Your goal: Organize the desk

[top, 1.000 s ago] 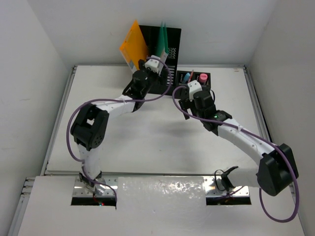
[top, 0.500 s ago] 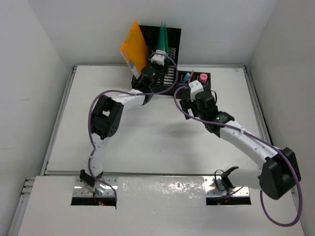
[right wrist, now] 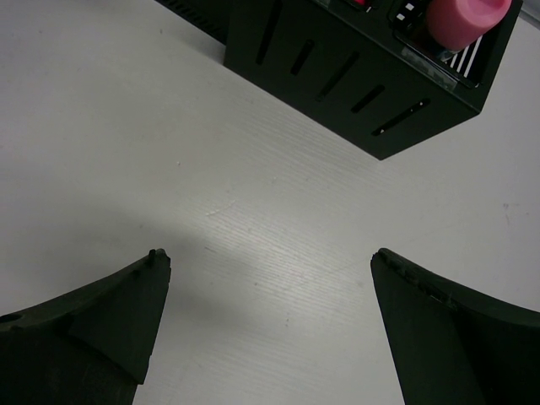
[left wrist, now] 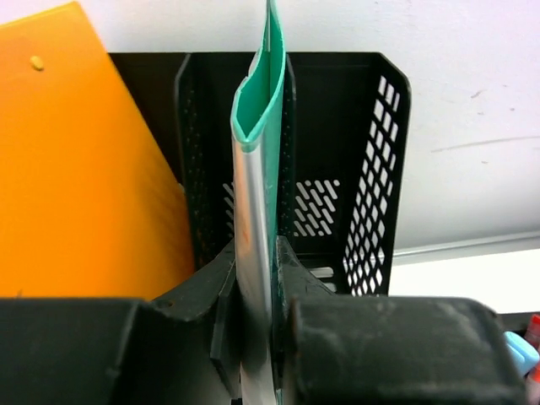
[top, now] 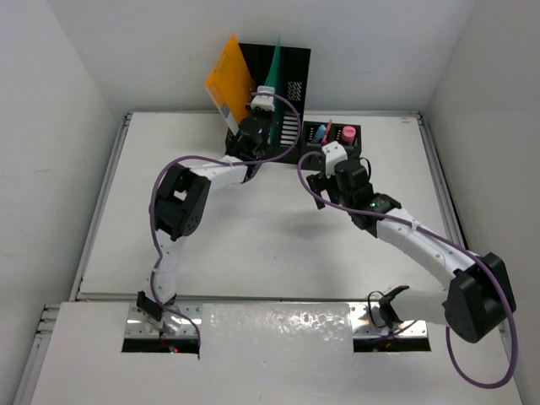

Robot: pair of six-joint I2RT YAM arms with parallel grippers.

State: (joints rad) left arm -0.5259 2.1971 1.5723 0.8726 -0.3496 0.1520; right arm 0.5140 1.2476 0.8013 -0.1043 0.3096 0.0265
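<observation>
The white desk (top: 253, 245) carries thin metal rails (top: 99, 211) along its side edges. A black slotted file holder (top: 295, 72) stands at the middle of its far edge. Just right of it, also by the far edge, sits a low black organiser box (right wrist: 321, 67).

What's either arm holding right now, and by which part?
The left gripper pinches the green folder by its near edge; the right gripper holds nothing.

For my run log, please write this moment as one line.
left gripper: shut on green folder in file holder | right gripper: open, over desk, near pen box
</observation>
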